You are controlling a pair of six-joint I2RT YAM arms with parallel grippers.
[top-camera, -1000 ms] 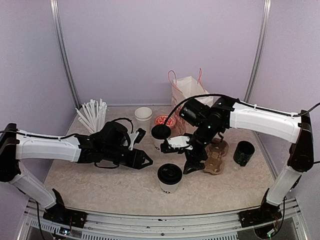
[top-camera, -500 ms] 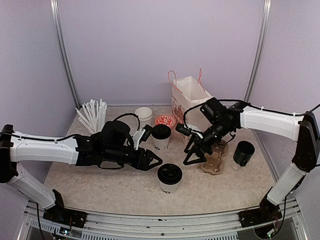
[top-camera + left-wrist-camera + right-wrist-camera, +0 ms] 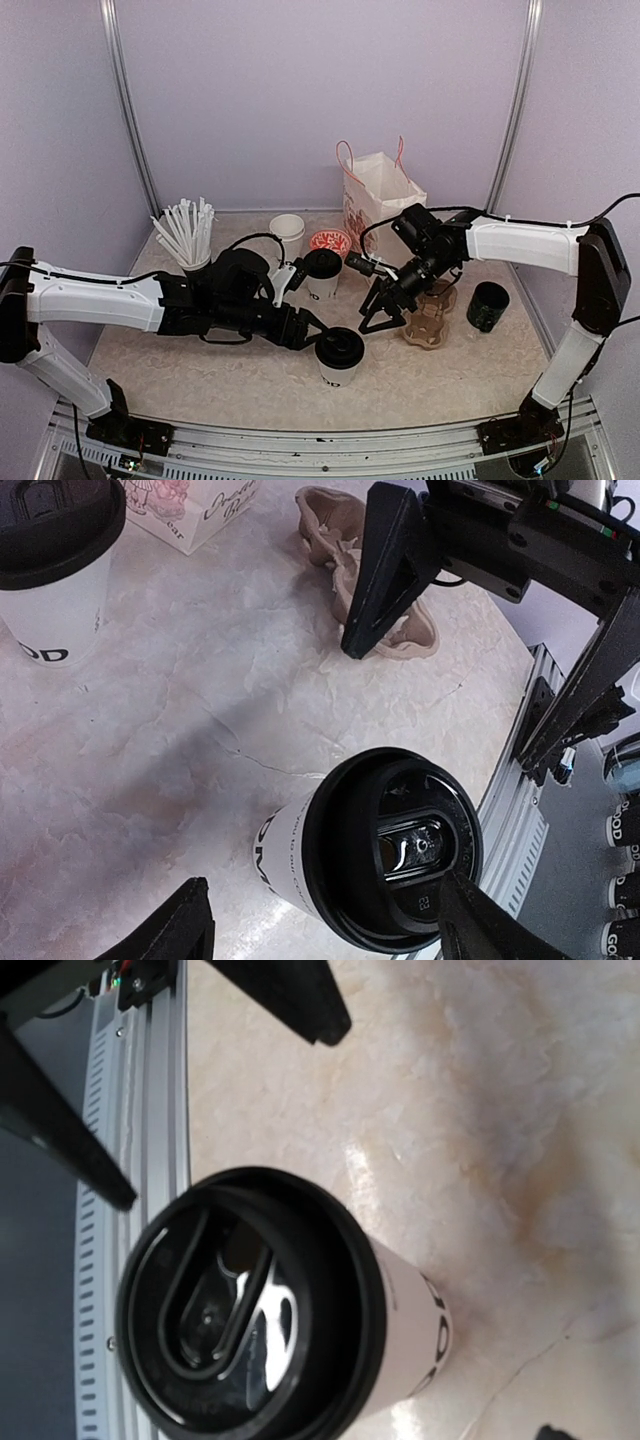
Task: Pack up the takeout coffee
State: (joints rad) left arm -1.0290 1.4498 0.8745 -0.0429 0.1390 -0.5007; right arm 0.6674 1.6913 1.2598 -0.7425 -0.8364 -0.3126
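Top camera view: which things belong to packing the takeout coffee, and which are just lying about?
Job: near lidded cup, far lidded cup, cardboard carrier, probably paper bag.
Lying about: straws, black pot, lidless white cup, red patterned dish.

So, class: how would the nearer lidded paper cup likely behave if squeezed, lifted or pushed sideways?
The near paper cup would probably dent if squeezed hard, since its wall is paper. It tapers toward the base, so a sideways push may tip it. Its glossy black lid looks slippery. Its weight cannot be judged.
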